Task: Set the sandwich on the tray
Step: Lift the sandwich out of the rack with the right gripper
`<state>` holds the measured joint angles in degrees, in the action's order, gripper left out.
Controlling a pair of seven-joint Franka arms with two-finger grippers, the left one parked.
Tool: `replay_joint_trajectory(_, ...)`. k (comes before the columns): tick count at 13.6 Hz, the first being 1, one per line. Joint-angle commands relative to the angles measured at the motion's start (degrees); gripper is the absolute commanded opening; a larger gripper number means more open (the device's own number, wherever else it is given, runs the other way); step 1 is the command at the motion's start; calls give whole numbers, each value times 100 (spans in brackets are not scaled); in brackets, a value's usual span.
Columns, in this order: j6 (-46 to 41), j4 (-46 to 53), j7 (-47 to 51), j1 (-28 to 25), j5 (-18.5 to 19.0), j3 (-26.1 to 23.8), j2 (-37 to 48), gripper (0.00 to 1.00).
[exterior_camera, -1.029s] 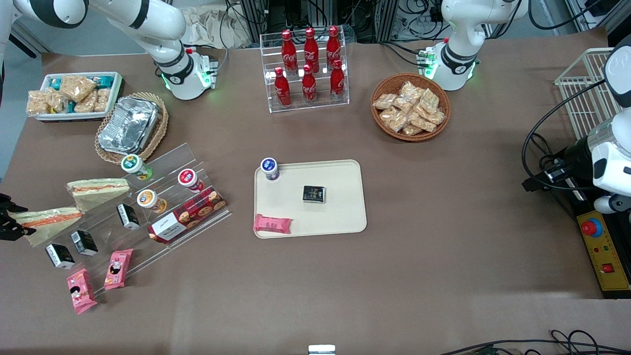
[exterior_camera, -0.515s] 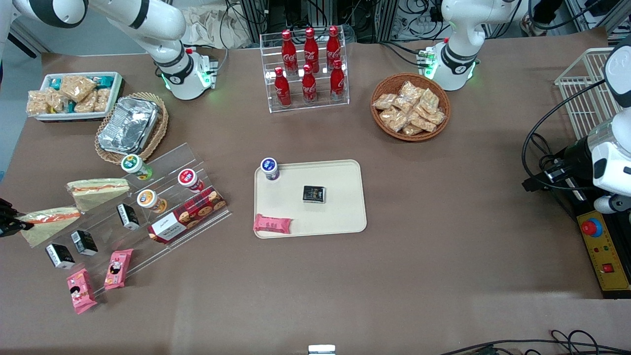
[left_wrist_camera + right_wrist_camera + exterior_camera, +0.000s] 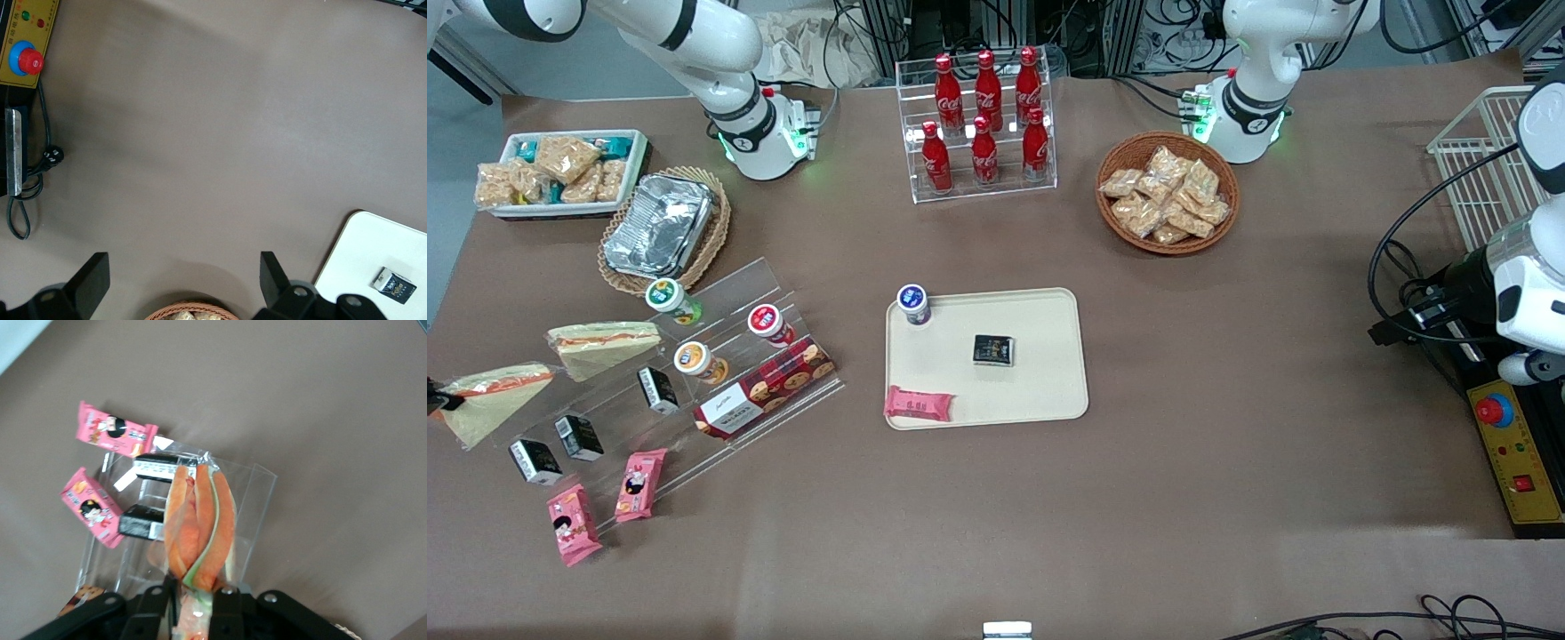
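Clear-wrapped sandwich (image 3: 200,527) clamped in pincer (image 3: 195,600), pincer mostly cut off at frame edge

Gripper (image 3: 194,603) at the working arm's end of the table, fingers (image 3: 225,608) clamped on the sandwich (image 3: 200,527)

Wrapped sandwich (image 3: 200,527) pinched in gripper (image 3: 193,595); tray (image 3: 1049,391) apart.
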<state>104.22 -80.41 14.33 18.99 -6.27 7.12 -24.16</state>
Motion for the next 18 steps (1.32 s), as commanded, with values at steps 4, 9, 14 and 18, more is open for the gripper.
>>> replay_joint_trajectory(4, -428, 201, -176, 8, -295, -517, 420, 0)
replay_joint_trajectory(9, -736, 306, -713, -1, -428, -1860, 710, 0)
replay_joint_trajectory(14, -413, 298, -1289, -1123, -340, -2681, 676, 0)
replay_joint_trajectory(18, 204, 289, -2495, -2187, -33, -2663, 290, 0)
